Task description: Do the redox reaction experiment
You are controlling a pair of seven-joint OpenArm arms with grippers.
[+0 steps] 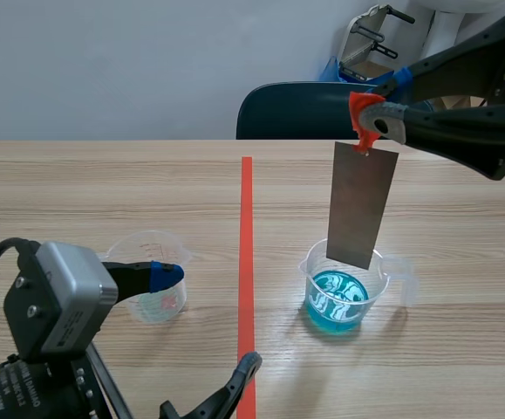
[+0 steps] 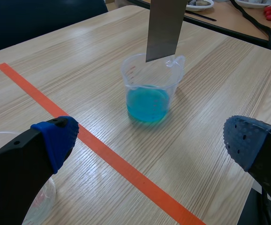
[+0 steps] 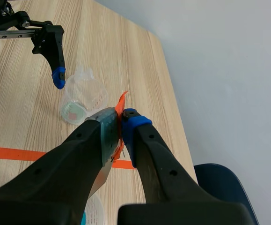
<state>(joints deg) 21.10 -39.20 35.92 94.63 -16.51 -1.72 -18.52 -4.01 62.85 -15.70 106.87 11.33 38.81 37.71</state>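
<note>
— Where the wooden table (image 1: pixel 104 183) runs off toward the wall, what stands beyond it?

— A dark blue chair (image 1: pixel 296 109), pushed in at the far edge. An orange-red tape line (image 1: pixel 247 262) runs down the middle of the tabletop.

— And the arms?

— The right gripper (image 1: pixel 376 118) is raised over the right half of the table. Its fingers are pinched narrow just above the top edge of a grey metal sheet (image 1: pixel 362 205). The left gripper (image 1: pixel 207 319) is low by the near edge with its fingers spread wide and nothing between them.

— Where does the sheet sit?

— It hangs down from the grip, slightly tilted. Its lower edge is about level with the rim of the measuring cup of blue liquid (image 1: pixel 344 292), just right of the tape. From the left wrist, that edge is clear of the liquid's surface.

— Anything on the left?

— A second clear measuring cup (image 1: pixel 154 279). One blue pad (image 1: pixel 167 273) of the left gripper is at its rim; I can't tell if they touch.

— Smallest detail?

— An orange-red piece (image 3: pixel 121 105) is squeezed between the right fingertips, at the sheet's top.
</note>
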